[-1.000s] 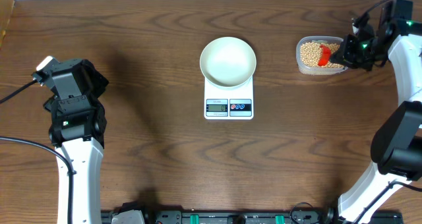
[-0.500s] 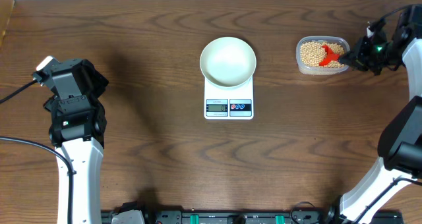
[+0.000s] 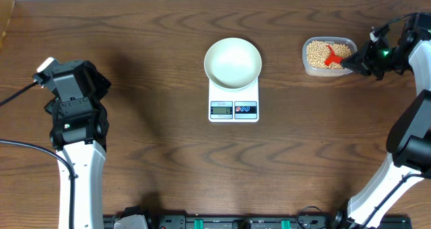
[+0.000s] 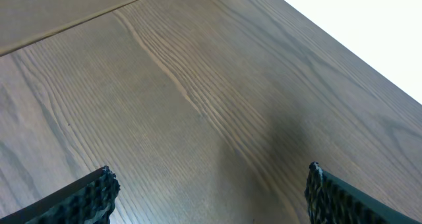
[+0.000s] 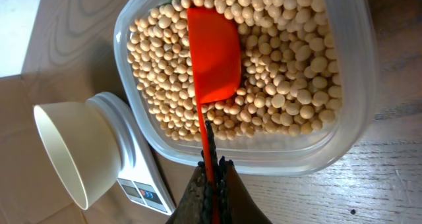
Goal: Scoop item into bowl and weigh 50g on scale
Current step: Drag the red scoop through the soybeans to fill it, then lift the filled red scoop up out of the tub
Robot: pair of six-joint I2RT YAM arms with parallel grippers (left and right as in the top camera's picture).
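Holding red scoop (image 5: 212, 59) over beans (image 5: 290, 92), rt tool (image 5: 212, 178) still at tub.

You see tan-yellow beans (image 5: 290, 85) in a clear tub (image 5: 361, 105), with an orange-red scoop (image 5: 212, 59) over them. At frame centre overhead, the bowl (image 3: 232, 62) and scale (image 3: 222, 94) are white, the display (image 3: 221, 108) grey. The table (image 3: 168, 148) is dark brown with wavy wood grain.

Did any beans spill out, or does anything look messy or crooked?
Nothing stands out. The beans all sit inside the clear tub, with none seen on the wood. The white bowl stands upright on the scale, and the red scoop rests on the beans, its handle pinched by the jaws of the right gripper.
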